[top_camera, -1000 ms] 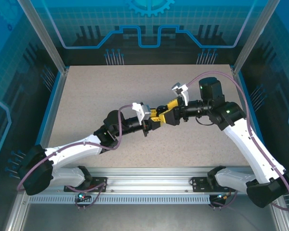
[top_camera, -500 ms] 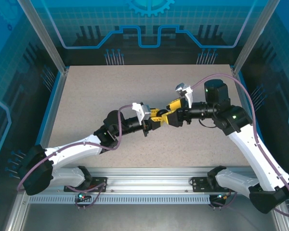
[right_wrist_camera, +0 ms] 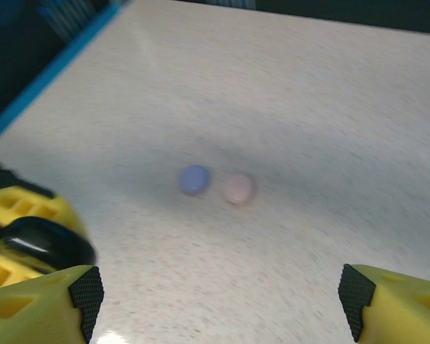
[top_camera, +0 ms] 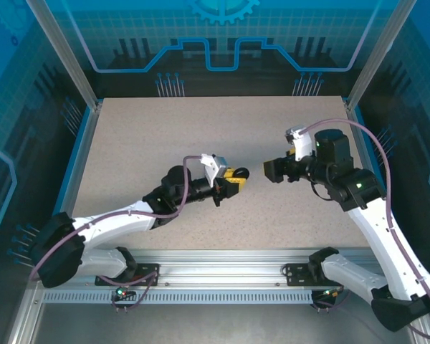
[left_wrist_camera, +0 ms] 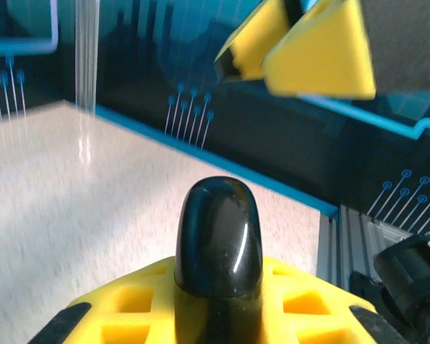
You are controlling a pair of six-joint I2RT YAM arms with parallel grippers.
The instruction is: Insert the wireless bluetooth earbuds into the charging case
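Table (top_camera: 150, 136): speckled beige, with a blue rail along its edge.
Earbuds: none seen on the table.
Left gripper (top_camera: 236, 177): yellow fingers clamped on the black charging case (left_wrist_camera: 218, 236), which stands up between them.
Right gripper (right_wrist_camera: 218, 294): fingers spread wide, holding nothing; in the top view at 3 o'clock of the left gripper, apart from it.
Case: in the right wrist view the case sits at the left.
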